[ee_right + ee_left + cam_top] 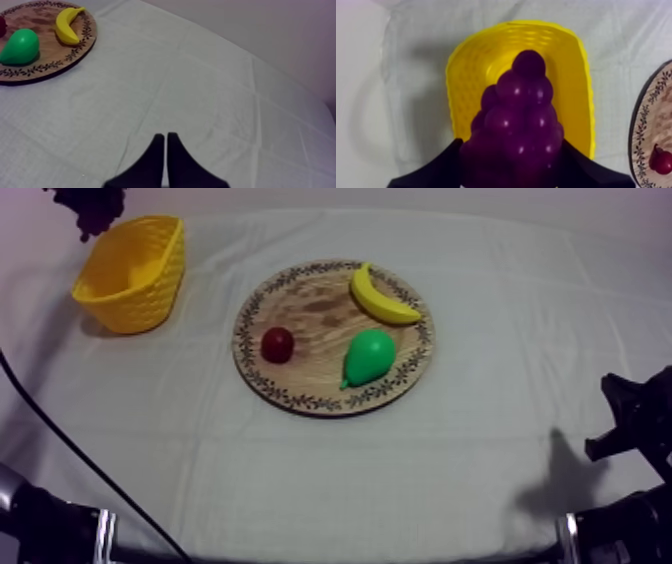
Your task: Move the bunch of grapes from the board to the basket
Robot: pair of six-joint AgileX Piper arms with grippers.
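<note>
Nearest in, the right gripper (165,135) hovers well above the bare cloth (400,478) at about 4 o'clock from the board. Its two black fingers are pressed together into a narrow wedge, with nothing between them.

Moving out to the middle of the table, there's the round wooden board (310,303) with its patterned rim, flat on the cloth. Three fruits are on it. The pear (368,356) lies at 5 o'clock, the small red fruit (278,344) is at 9 o'clock, and the banana (382,296) curves along the rim at 1 o'clock. They all lie apart from one another.

Farther off, at 10 o'clock from the board and well apart from it, stands the yellow basket (135,273).

And at the far end, there are the grapes (523,105), off the board and up in the air! The left gripper (511,142) has them clamped, one black finger on each side of the bunch. From the wrist they hang right over the basket's open mouth. From above, the bunch shows at the basket's 11 o'clock, by its far rim.
</note>
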